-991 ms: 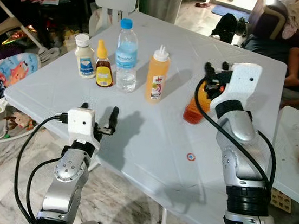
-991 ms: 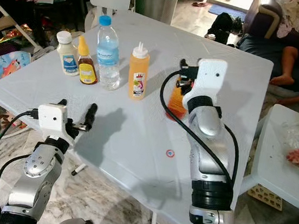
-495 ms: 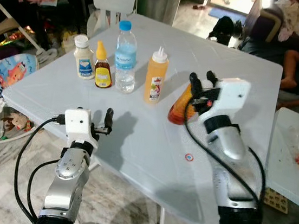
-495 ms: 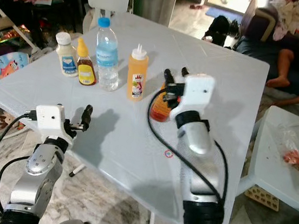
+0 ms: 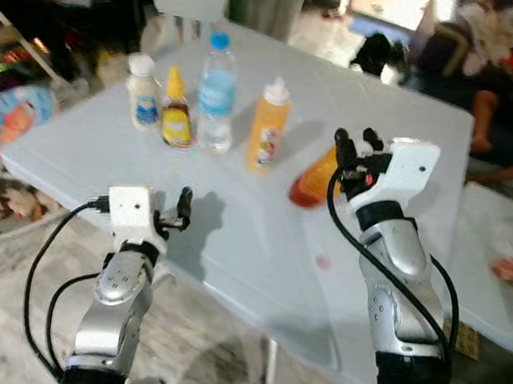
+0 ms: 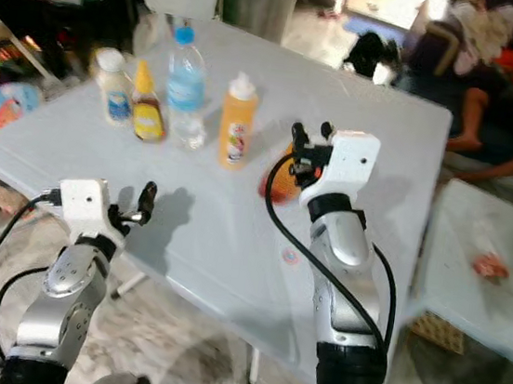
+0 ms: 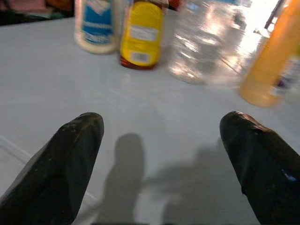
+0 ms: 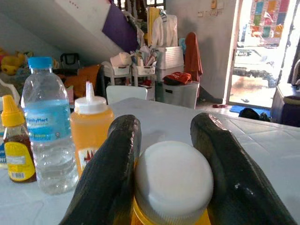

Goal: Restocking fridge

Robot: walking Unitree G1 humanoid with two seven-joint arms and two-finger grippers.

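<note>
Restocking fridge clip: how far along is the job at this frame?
Early. Nothing looks stocked. In hand: the right hand is clamped on the white-capped orange bottle, tilted on the white table. Left: the mayonnaise jar, yellow-capped syrup bottle, water bottle and orange squeeze bottle stand in a row; the left hand hovers open near them.

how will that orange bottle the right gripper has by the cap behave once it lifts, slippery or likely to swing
The orange bottle already leans on the table with the right gripper shut on its white cap, so it may swing from that high hold. The cap looks smooth and round between the fingers, so it could slip or twist. It looks largely full, so probably fairly heavy.
</note>
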